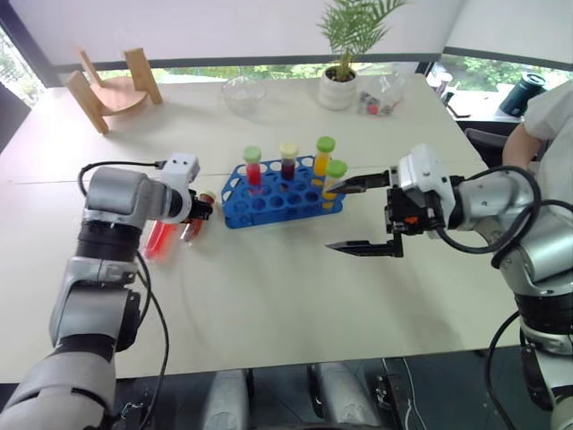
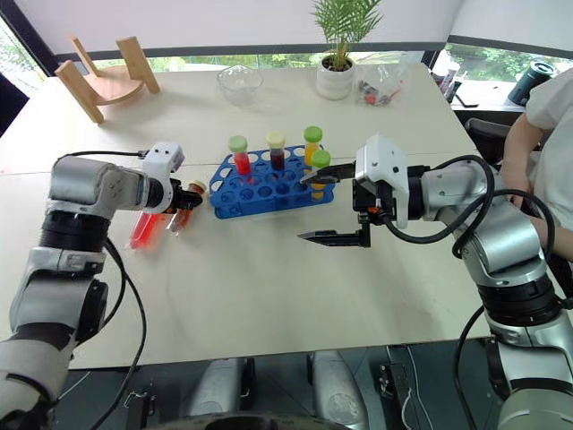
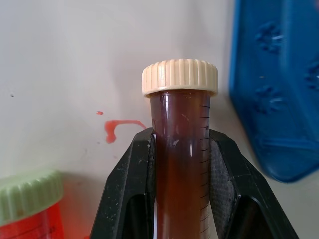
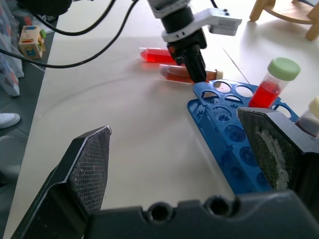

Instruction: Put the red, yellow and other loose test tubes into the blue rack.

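Left hand [image 3: 182, 164] is clamped on the tan-capped brown tube [image 3: 180, 149] just below its cap, low at the desk [image 1: 295, 296] beside the blue rack [image 1: 273, 199]. Tube looks light, stiff, smooth plastic, prob. slippery; mid-body grip suits. Red tube [image 1: 159, 238] lies alongside. Right hand [image 1: 363, 215] gapes wide, empty.

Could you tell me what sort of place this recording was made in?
Probably an office or meeting room set up for a lab-style demo. Capped test tubes stand in a blue rack on a wide pale table, with a potted plant and windows behind.
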